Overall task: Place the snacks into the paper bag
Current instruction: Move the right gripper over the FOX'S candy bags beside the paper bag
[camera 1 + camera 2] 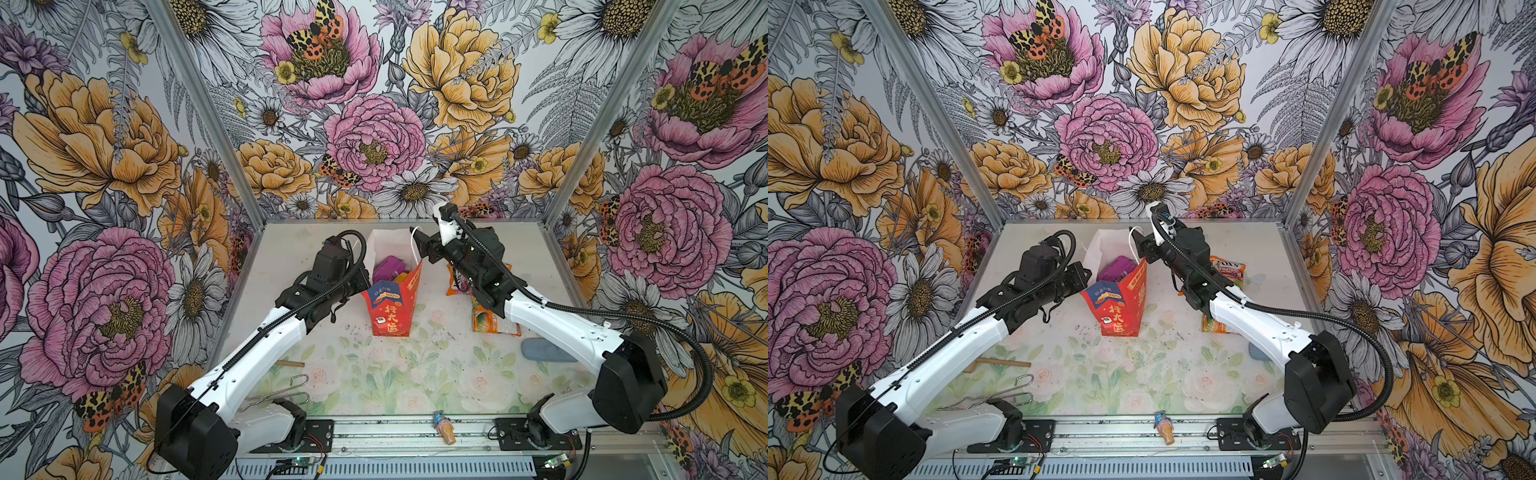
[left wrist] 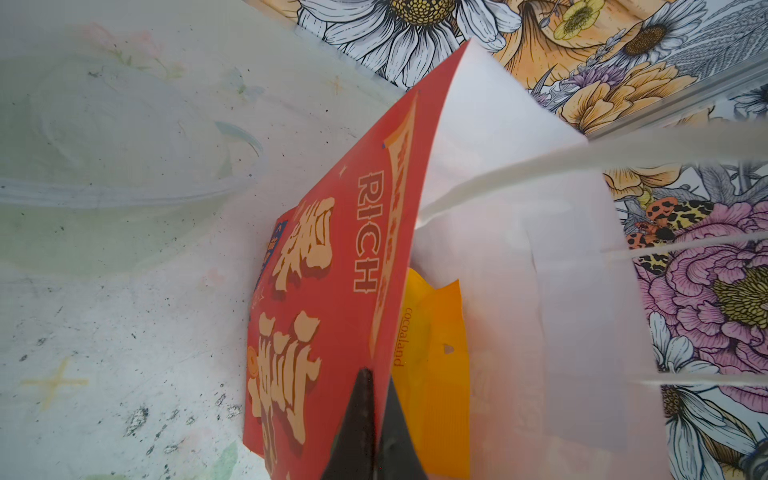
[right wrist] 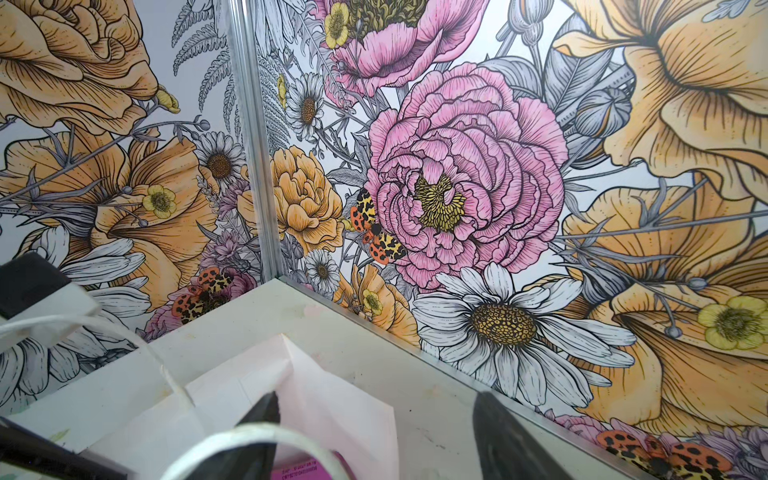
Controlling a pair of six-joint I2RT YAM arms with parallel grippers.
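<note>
**Red-and-white bag pinched on the left, right fingers spread over its mouth**

On the front rail (image 1: 374, 434) lay a small ice-cream-cone toy (image 1: 444, 428). Behind it, on the floral worktop (image 1: 395, 374), wire tongs (image 1: 286, 392) and a wooden stick (image 1: 291, 364) sat beside the left arm. A grey-blue pad (image 1: 544, 349) lay half under the right arm.

The paper bag (image 1: 392, 307) stood mid-worktop with its mouth open and a purple packet (image 1: 388, 266) inside. To its right lay an orange-and-white packet (image 1: 494, 324), and beyond that a FOX'S packet (image 1: 1227, 268). The right arm crossed over both of them. The FOX'S lettering read clearly in a top view, while in both top views the arm hid most of the orange-and-white packet.

Only the left wrist view showed the grip. The left fingers (image 2: 365, 399) were closed on the rim of the bag's red wall, and a yellow-orange packet (image 2: 436, 353) stood just inside against that wall.

The right fingers (image 1: 419, 243) were spread wide, holding nothing, above the bag's far right rim. In the right wrist view, a white string handle (image 3: 257, 434) looped across one of them.
</note>
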